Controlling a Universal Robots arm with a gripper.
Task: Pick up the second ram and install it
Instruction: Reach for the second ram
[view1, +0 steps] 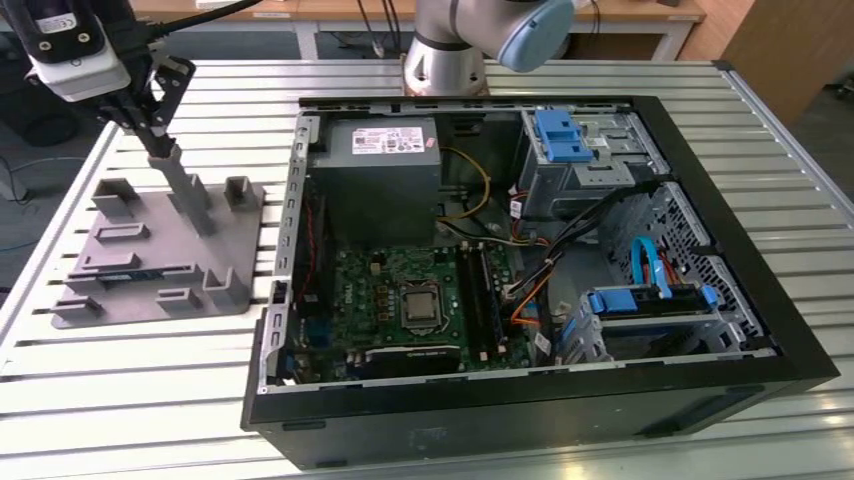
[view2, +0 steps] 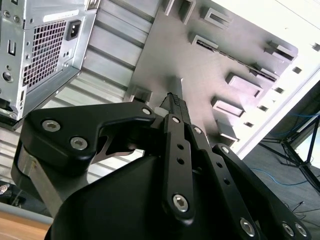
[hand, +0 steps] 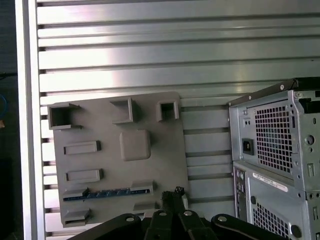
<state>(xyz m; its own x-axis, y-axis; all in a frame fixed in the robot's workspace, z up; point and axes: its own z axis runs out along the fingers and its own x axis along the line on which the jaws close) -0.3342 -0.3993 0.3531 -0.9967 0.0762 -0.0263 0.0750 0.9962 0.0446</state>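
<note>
The second ram is a thin dark blue strip standing on edge in a slot of the grey holder plate. In the exterior view the ram sits near the plate's front, left of the open computer case. My gripper hangs over the back of the plate, above a grey upright post. Its black fingertips are pressed together with nothing between them. In the first wrist view the gripper is beside the ram's end, apart from it.
The open black computer case lies at the exterior view's right, with the green motherboard and its long black slots inside. A power supply and blue drive brackets sit at the back. The table is slatted metal.
</note>
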